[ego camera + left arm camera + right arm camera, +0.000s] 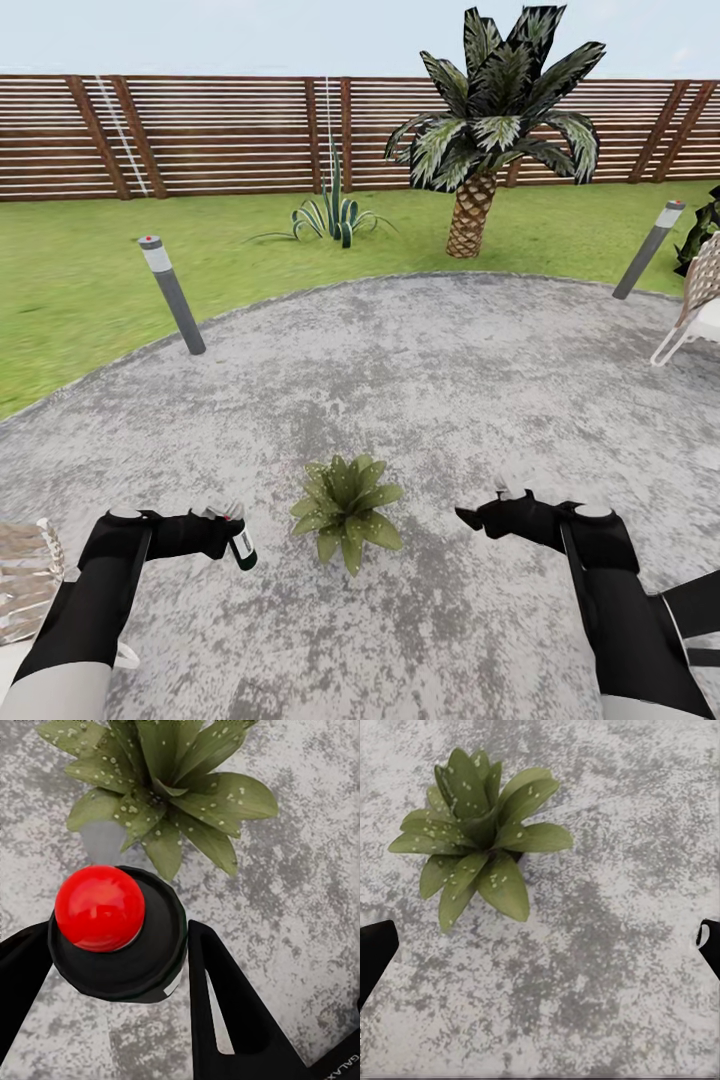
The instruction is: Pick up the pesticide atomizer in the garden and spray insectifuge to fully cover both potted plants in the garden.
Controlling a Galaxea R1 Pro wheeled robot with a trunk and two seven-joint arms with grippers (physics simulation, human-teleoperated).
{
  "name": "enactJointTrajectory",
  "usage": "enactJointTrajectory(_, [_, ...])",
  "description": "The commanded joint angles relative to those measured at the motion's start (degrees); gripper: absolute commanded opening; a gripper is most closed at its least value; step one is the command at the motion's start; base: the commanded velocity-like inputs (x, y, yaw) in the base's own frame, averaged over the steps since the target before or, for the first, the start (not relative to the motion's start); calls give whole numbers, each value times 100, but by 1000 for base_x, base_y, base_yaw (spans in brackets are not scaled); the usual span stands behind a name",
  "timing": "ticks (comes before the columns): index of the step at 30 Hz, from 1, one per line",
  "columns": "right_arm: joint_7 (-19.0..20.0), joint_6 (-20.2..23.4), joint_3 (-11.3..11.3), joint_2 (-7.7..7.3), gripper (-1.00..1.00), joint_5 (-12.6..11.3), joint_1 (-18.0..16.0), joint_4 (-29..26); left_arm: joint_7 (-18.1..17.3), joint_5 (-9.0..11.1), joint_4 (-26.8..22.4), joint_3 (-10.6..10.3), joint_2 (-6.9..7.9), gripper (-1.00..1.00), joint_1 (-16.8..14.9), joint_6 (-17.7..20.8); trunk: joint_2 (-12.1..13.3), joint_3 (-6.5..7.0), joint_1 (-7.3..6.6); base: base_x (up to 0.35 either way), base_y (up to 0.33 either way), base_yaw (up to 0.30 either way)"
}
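Grey mottled paving (420, 360) edged by green lawn (80, 260) and a brown slatted wooden fence (220, 135). Small potted plant with broad, white-speckled green leaves (345, 508) stood on the paving between both arms. Left gripper (228, 530) clamped the dark green spray bottle with red button top (240, 545), held just beside the plant. Right gripper (480, 516): fingers spread wide, holding nothing.

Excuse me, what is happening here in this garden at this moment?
A two-armed robot stands on grey paving. Its left gripper holds the dark green spray bottle with a red button top, next to a small potted plant with broad green leaves. White specks already dot the leaves. The right gripper is open and empty on the plant's other side.
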Motion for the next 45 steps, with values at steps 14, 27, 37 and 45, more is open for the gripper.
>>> enactJointTrajectory(14, [10, -32, -133, 37, 100, 65, 89, 31, 107, -29, -9, 9, -65, -100, 0, 44, -2, 111, 0, 0, 0, 0])
enactJointTrajectory(27, [-910, -1608, -873, 46, 100, 21, 190, 2212, 1051, 441, 345, 653, -369, -100, 387, -90, -2, 225, 0, 0, 0, -30])
enactJointTrajectory(37, [-1468, -2916, -1445, 5, 100, 31, 191, 3645, 1609, 520, 1166, 1249, -375, -100, 446, -672, -2, 314, 0, 0, 0, -87])
enactJointTrajectory(45, [-2092, -3777, -1622, -106, 100, 43, 193, 4845, 2198, 528, 1816, 1354, -416, -100, 448, -1138, -2, 384, 0, 0, 0, -89])
